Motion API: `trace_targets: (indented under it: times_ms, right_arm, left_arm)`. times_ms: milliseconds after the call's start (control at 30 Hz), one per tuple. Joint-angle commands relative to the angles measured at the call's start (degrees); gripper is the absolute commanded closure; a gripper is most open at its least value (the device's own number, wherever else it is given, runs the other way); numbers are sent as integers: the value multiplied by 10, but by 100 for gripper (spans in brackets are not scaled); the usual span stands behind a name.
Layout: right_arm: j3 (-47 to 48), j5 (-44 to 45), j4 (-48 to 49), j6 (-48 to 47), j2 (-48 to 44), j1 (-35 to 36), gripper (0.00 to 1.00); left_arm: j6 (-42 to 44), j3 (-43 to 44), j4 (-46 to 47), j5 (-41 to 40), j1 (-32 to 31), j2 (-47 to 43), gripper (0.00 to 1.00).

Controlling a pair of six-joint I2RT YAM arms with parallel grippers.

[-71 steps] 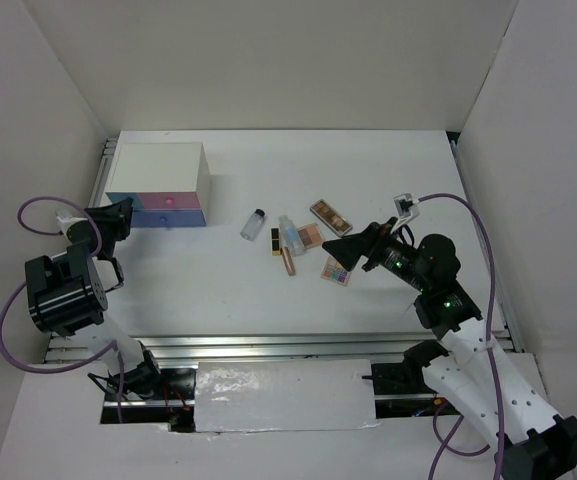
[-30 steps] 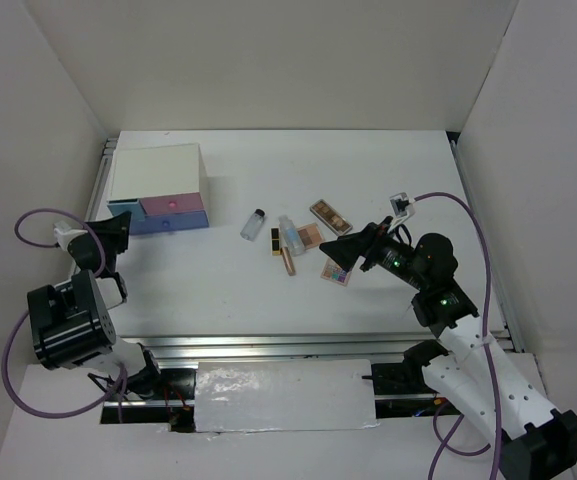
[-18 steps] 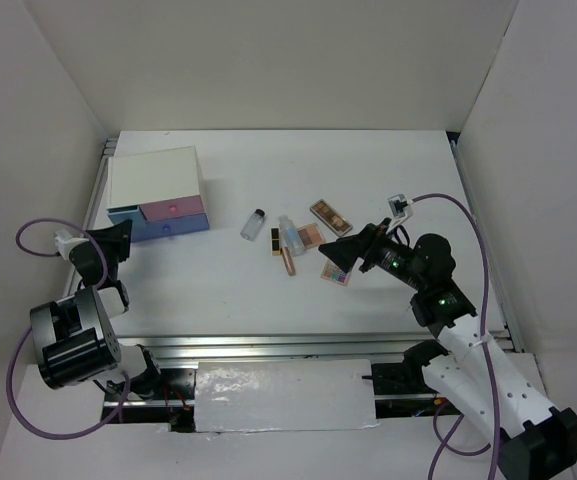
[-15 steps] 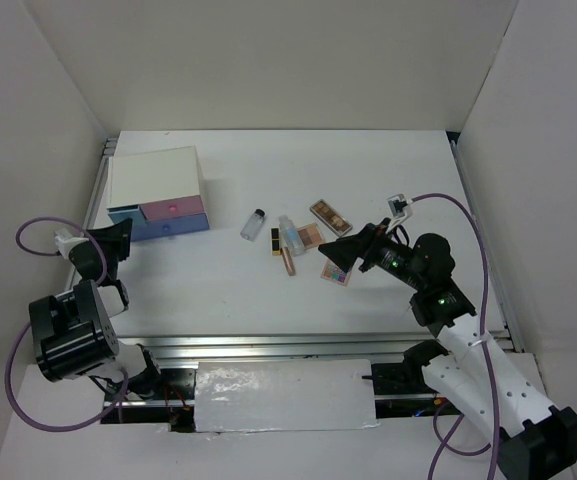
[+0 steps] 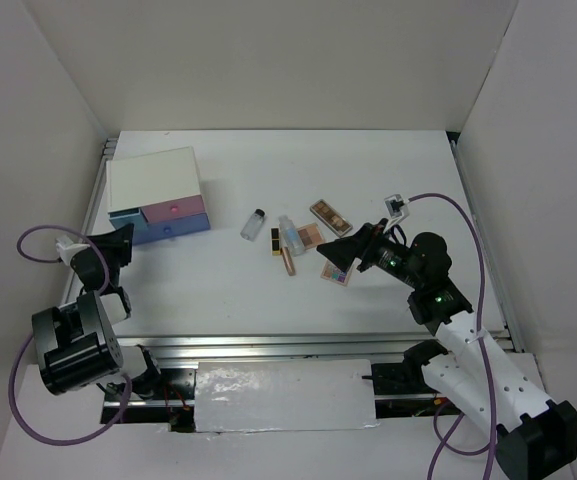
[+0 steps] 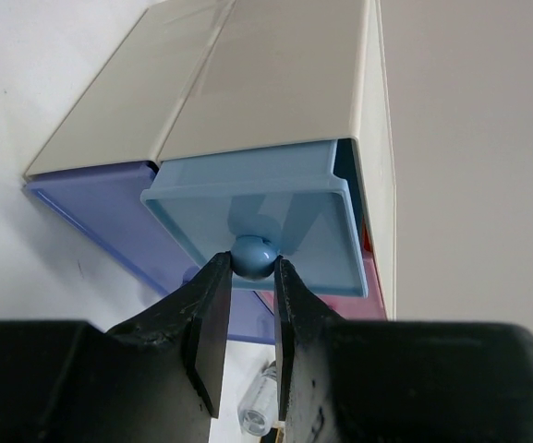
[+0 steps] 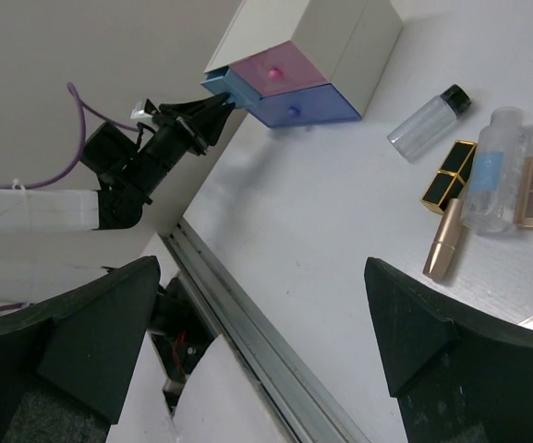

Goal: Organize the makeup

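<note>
The left tool [image 6: 250,269] is clenched on the knob [image 6: 250,254] of the light-blue drawer [image 6: 248,198], which juts from the white box [image 5: 148,178] at far left. The right tool [image 5: 334,250] hangs released at the right edge of the makeup [image 5: 290,236], clustered mid-bench [image 5: 398,170].

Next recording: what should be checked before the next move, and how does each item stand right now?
1. Grip: left end effector shut on the blue knob, ok.
2. Opening: light-blue drawer partly out of the white box; wide enough for makeup, cannot tell.
3. Free arm: right end effector open and empty, ok.
4. Next item: multicoloured palette near it, uncovered, ok.
5. Progress: bottle, clear tube and stick lie on the table, not ok.
</note>
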Motion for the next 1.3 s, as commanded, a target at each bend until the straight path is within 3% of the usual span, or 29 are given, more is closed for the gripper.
trace_targets:
  times_ms: [0,267,667,900,1000,1033,1133,1267]
  right_arm:
    - [-4,-15,33,2,1,3,0]
    - [-5,-18,35,4,-1,3,0]
    - [-7,-28,38,9,-7,3,0]
    - [-9,-29,34,9,-16,3,0]
    - [-9,-30,30,8,-19,3,0]
    - [-9,-30,30,7,-19,3,0]
    - [-8,-30,27,5,-19,3,0]
    - [-10,-28,27,6,-17,2,0]
  left_arm:
    - [25,-10,-50,-3,1,-26,95]
    - [10,-29,-110,-13,0,-74,95]
    - [-5,-73,-261,-41,-8,-259,95]
    - [-6,-92,-290,-26,-13,-293,92]
    - [0,-89,-313,-27,-16,-298,84]
    - [1,-87,-318,-27,-15,-301,71]
    - [10,-83,-346,-31,-16,-327,43]
    - [19,-73,-394,-35,-16,-355,21]
